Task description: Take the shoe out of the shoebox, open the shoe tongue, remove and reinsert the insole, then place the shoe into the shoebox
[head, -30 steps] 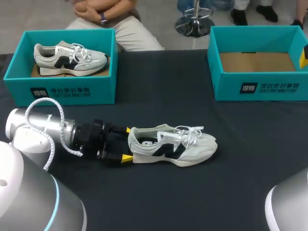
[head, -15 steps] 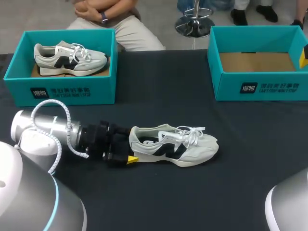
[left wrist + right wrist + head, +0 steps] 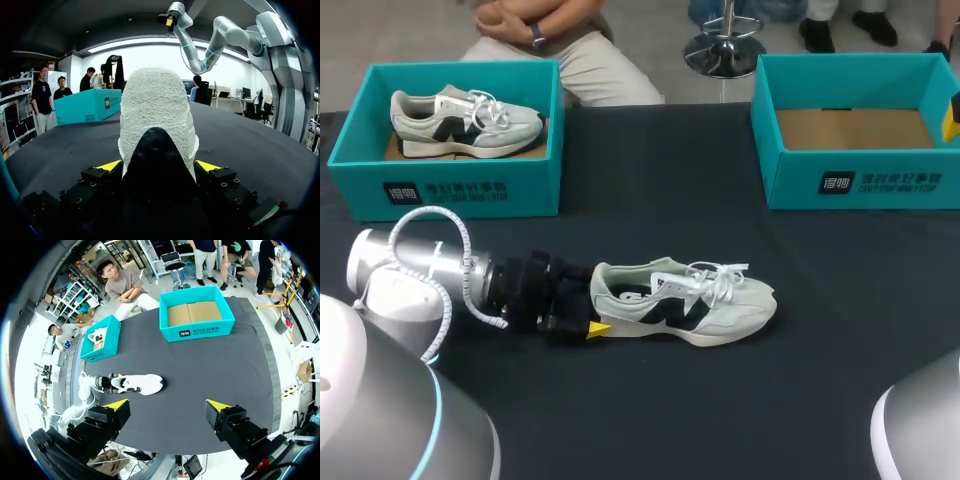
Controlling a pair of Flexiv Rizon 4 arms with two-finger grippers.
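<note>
1. Across the black cloth-covered table (image 3: 650, 190), two teal boxes are standing: the left shoebox (image 3: 535, 190) at the far left corner and the right shoebox (image 3: 790, 185) at the far right corner.
2. The left shoebox is holding a second shoe (image 3: 460, 120), pale grey with a dark side mark, which is sitting on its sole.
3. The right shoebox is showing its brown cardboard floor.
4. Dark print (image 3: 448, 190) is running along each box's front wall; it is not transcribed.
5. The shoe (image 3: 690, 305), pale grey with white laces (image 3: 720, 278), is resting on its sole near the table's middle, toward the near edge. Its toe is pointing at the right edge, and it is outside both boxes.
6. The left gripper (image 3: 159, 165) is lying low at the shoe's heel, with its yellow-tipped fingers pressing the heel from either side and clamping it.
7. The right gripper (image 3: 167, 405) is hanging high above the table, with its fingers spread wide apart.
</note>
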